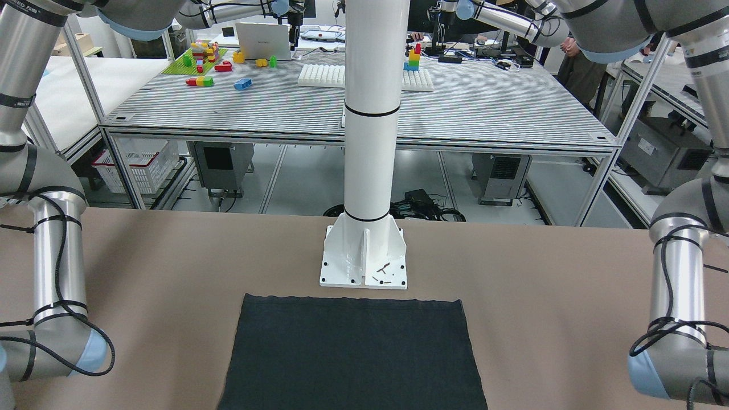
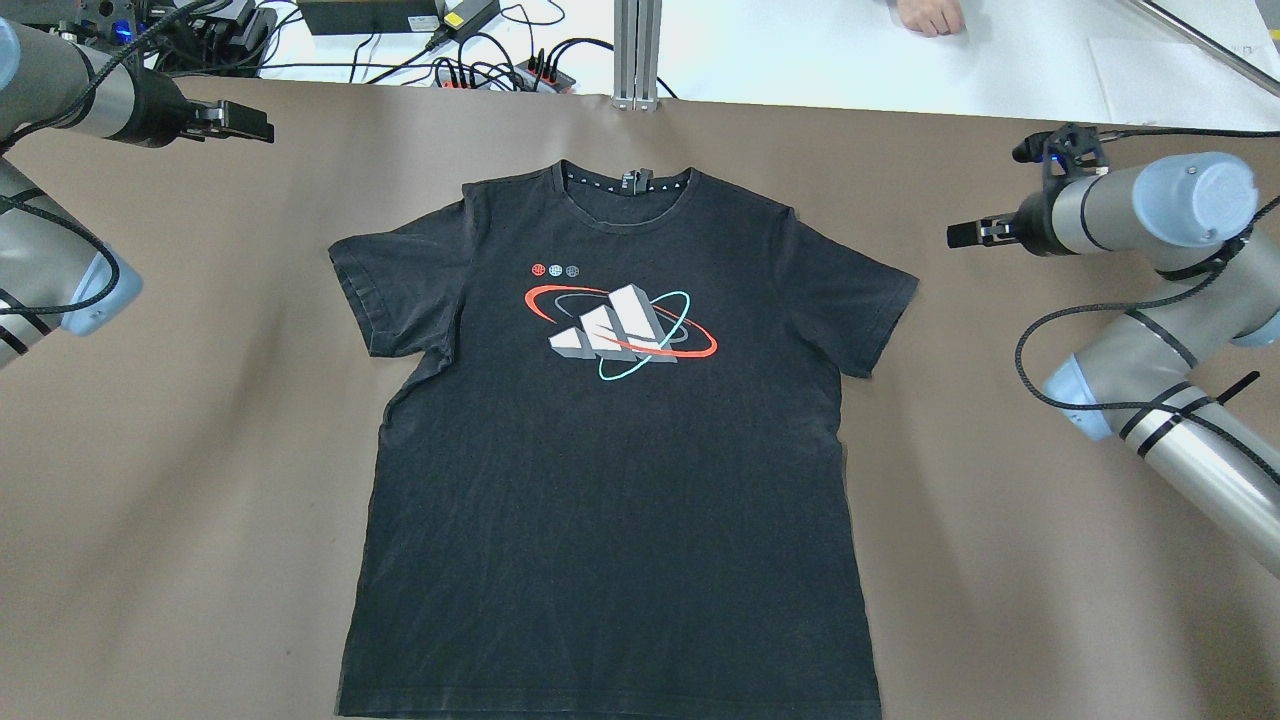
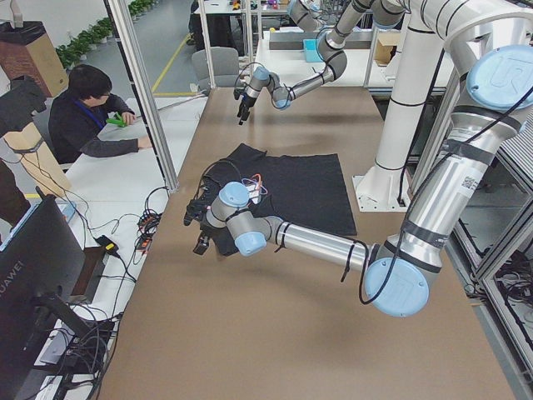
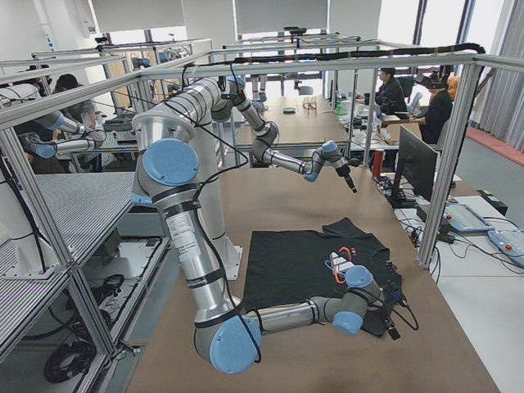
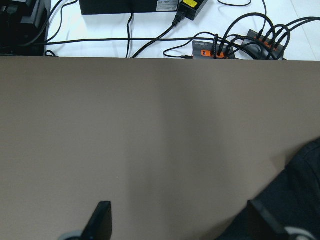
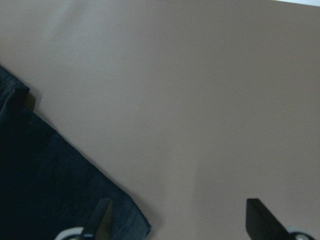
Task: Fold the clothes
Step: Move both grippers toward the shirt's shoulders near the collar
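Note:
The clothes are one black T-shirt [image 2: 610, 470] with a red, white and teal logo on the chest. It lies flat, face up, collar toward the far edge; its hem shows in the front-facing view [image 1: 353, 353]. My left gripper [image 2: 262, 125] is open and empty, above the brown cover beyond the shirt's left sleeve [image 5: 300, 190]. My right gripper [image 2: 962, 236] is open and empty, just right of the right sleeve [image 6: 45, 180]. In both wrist views the jaws stand wide apart with nothing between them.
A white pole with a base plate [image 1: 364, 265] stands at the near edge, just behind the hem. Cables and power strips [image 2: 500, 70] lie past the far edge. A seated person [image 3: 87, 117] is beyond the far side. The brown cover [image 2: 1000, 500] surrounds the shirt.

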